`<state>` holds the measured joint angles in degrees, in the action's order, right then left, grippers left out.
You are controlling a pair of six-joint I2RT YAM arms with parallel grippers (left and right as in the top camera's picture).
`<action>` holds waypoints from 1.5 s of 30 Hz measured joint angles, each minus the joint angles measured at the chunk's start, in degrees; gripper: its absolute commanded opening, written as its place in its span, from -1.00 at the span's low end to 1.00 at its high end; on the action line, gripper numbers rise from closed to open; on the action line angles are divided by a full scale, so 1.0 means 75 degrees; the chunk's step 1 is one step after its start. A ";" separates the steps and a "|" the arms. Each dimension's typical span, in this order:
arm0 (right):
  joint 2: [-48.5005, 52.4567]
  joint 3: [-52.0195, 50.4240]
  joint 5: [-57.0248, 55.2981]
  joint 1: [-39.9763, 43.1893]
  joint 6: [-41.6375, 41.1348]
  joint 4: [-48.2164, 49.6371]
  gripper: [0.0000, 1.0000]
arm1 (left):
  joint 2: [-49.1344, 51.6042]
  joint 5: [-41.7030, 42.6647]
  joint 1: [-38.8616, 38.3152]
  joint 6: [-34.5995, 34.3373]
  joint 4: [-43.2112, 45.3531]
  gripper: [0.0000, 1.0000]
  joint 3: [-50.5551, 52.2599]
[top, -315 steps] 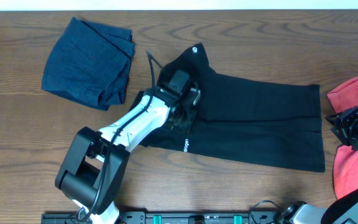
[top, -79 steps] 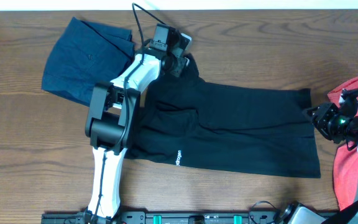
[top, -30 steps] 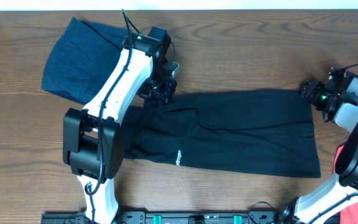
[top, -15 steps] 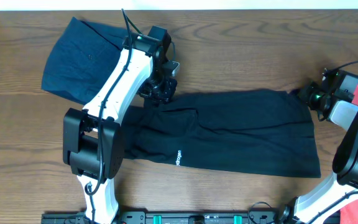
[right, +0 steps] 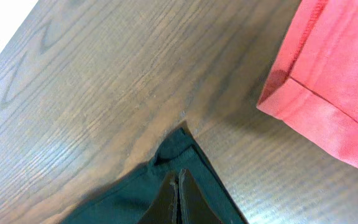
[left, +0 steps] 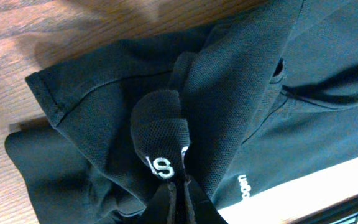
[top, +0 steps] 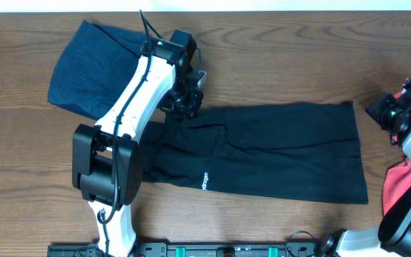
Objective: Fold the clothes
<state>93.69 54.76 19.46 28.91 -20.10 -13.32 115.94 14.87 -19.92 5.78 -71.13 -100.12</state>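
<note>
I am watching the black shirt (top: 277,153) lying flat on the bench (top: 284,57), its long axis running left to right in front of me. The left claw (top: 185,108) is pinching a bunched ridge of cloth at the far left corner, jaws closed tight on it. The right claw (right: 178,183) is hovering just to the right of the far right corner, jaws pressed together. The pointed hem corner is showing near its tips, but it is not gripping it. Each arm is nearest its own end, so I am judging the fold as going the short way, toward me. The shirt is a fine matte knit, limp and softly creasing. The blue garment (top: 98,68) is lying rumpled far left, the red shirt (right: 328,81) just beyond the right claw.
</note>
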 measured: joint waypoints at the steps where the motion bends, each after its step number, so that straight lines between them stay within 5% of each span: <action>1: -0.0032 0.0000 -0.0003 0.0017 -0.0023 -0.0122 -0.97 | 0.0000 0.0000 0.0000 0.0000 0.0000 -0.86 0.0000; 3: -0.0026 -0.0006 -0.0020 0.0023 -0.0087 -0.0350 -0.84 | 0.0000 0.0000 0.0000 0.0000 -0.0006 -0.88 0.0000; 7: 0.0108 -0.0012 -0.0102 -0.0032 -0.0233 -0.0201 0.08 | 0.0000 0.0000 0.0000 0.0000 -0.0006 -0.88 0.0000; 13: 0.1128 -0.0012 -0.0449 -0.0571 -0.0673 0.0866 0.29 | 0.0000 0.0000 0.0000 0.0000 -0.0009 -0.88 0.0000; 22: 0.1801 0.0038 -0.1798 -0.1451 -0.1236 0.1326 0.08 | 0.0000 0.0003 0.0000 -0.0003 -0.0023 -0.88 0.0000; 26: 0.1801 0.0041 -0.2253 -0.1521 -0.1332 0.1174 -0.27 | 0.0000 0.0003 0.0000 -0.0003 -0.0026 -0.88 0.0000; 31: 0.1807 0.0041 -0.2623 -0.1521 -0.1431 0.0965 -0.97 | 0.0000 0.0009 0.0000 -0.0003 -0.0029 -0.88 0.0000; 45: 0.0866 -0.0006 -0.2853 -0.1236 -0.1381 0.0321 -0.97 | 0.0000 0.0029 0.0000 -0.0003 -0.0114 -0.88 0.0000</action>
<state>100.18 54.72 -1.93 19.64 -30.46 -10.92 115.94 15.09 -19.92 5.76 -71.99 -100.12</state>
